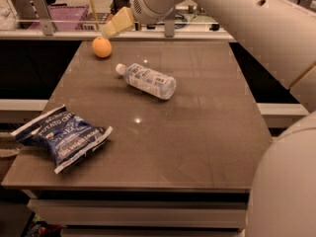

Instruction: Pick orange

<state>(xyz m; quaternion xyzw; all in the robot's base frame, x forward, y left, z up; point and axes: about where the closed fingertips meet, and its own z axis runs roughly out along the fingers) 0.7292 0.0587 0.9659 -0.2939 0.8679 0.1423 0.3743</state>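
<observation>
The orange (101,47) is a small round orange fruit resting on the brown table (197,132) near its far left corner. My gripper (112,27) has pale yellow fingers and hangs in the air just above and to the right of the orange, close to it but not touching. The white arm reaches in from the upper right.
A clear water bottle (147,81) lies on its side in the table's middle, cap pointing toward the orange. A blue chip bag (61,135) lies at the table's left front edge. A counter with a purple bin (64,16) stands behind the table.
</observation>
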